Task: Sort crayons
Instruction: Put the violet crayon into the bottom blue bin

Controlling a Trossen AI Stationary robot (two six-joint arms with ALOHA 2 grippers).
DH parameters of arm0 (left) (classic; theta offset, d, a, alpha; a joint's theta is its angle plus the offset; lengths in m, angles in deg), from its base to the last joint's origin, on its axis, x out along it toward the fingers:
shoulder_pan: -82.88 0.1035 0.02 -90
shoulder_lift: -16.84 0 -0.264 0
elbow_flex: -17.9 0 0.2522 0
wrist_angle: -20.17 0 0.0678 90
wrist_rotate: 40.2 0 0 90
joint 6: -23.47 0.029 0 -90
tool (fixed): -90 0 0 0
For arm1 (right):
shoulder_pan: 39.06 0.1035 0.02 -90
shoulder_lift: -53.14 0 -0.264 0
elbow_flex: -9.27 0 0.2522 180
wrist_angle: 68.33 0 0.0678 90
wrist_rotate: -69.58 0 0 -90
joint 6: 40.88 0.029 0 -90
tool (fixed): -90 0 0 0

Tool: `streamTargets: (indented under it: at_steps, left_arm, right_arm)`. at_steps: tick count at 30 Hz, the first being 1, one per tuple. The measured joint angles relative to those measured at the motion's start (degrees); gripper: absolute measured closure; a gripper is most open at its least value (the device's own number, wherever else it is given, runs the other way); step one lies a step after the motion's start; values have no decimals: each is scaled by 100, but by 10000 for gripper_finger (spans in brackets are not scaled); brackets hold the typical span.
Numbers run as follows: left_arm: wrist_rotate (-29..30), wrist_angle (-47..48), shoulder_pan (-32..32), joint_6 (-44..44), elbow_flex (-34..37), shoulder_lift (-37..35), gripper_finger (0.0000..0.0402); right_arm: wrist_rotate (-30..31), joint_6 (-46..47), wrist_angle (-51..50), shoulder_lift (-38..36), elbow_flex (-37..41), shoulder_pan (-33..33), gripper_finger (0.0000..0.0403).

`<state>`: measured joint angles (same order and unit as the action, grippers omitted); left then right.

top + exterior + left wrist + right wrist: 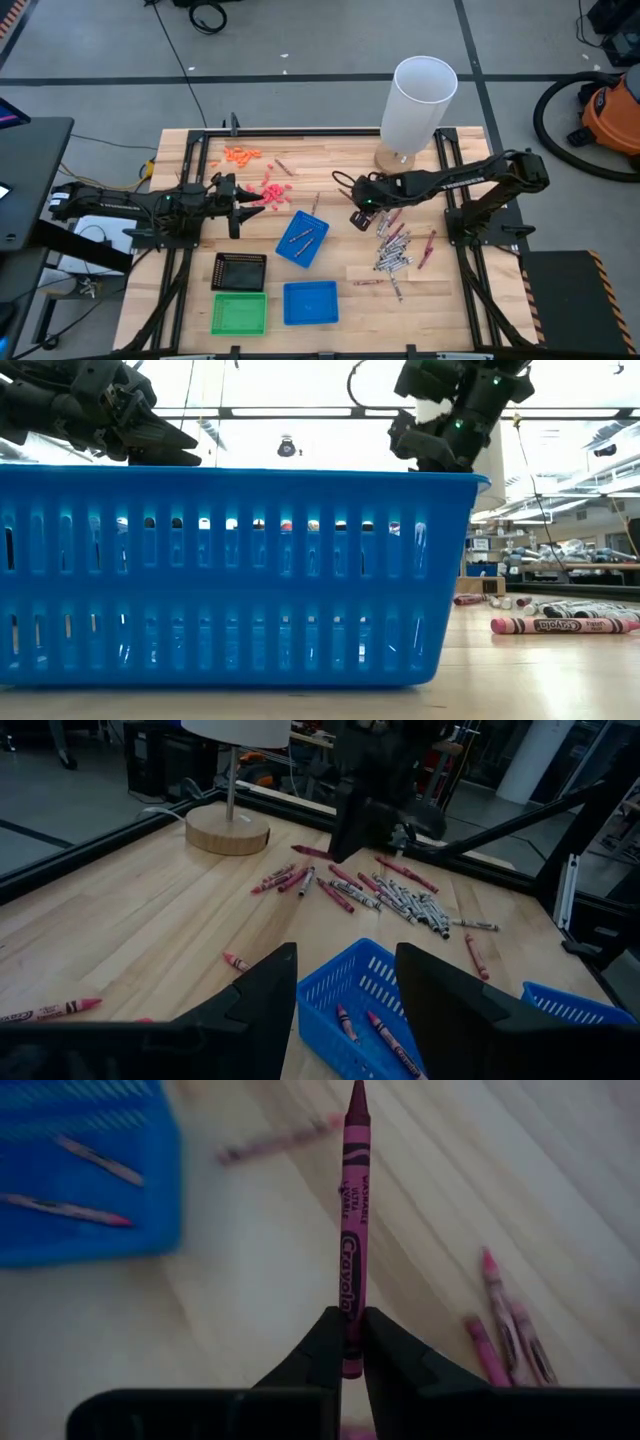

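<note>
Tilted basket w/ crayons inside sits mid-table. Crayon pile to its right — lamp behind.

You have a tabletop of pale planked wood with a smooth, satiny finish and visible grain. The blue basket nearest the low camera is slotted plastic, slightly glossy and translucent where light passes its walls. The maroon crayon in the right end effector wears a matt printed paper wrapper over a waxy tip. Both fingers look like matt black plastic. The lamp has a matt white shade on a wooden base.
</note>
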<state>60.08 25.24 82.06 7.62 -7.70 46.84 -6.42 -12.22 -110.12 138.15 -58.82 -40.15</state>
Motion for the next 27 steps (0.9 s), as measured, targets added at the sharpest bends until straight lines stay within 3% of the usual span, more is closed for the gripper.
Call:
streamTargets:
  at_steps: [20,27]
  left_arm:
    - [-2,0,-1,0,0,-1,219]
    - [-1,0,0,2,0,0,219]
  right_arm:
    - [123,-546,1037,-2,-8,555,368]
    - [-572,-1204,2186,-2,-11,973,368]
